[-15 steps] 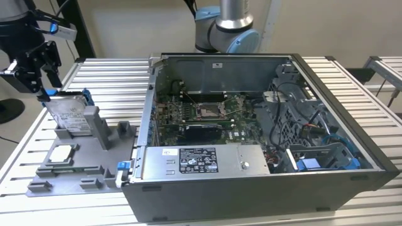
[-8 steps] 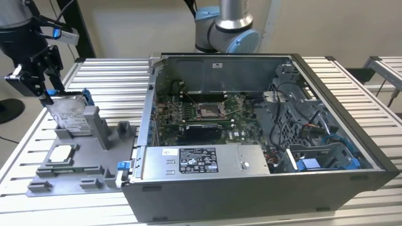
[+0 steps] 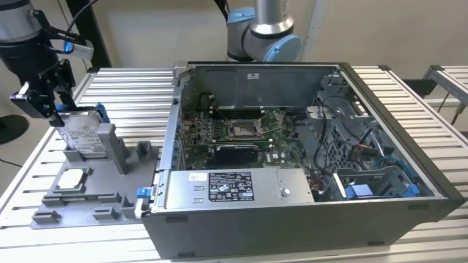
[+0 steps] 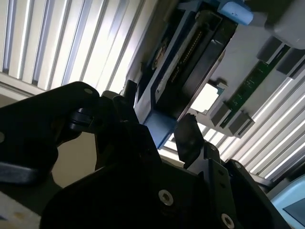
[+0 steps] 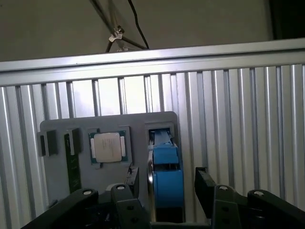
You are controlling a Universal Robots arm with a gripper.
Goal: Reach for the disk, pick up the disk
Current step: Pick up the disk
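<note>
Disk (image 3: 82, 133) stands on edge in the grey holder (image 3: 109, 192) at nine o'clock from the computer case (image 3: 292, 230), the gripper (image 5: 167, 175) spread open astride its blue frame, so a skewed squeeze could jam it in its slot.

— What do we see carrying everything?

— We see a tabletop (image 3: 131, 87) of ribbed silver metal slats running side by side.

— And what lies directly on it?

— We find two things. A flat grey fixture plate (image 3: 95, 189) sits near the tabletop's edge at the exterior view's left. Just beside it, an open grey computer case (image 3: 292, 230) lies on its side, covering the tabletop's middle.
</note>
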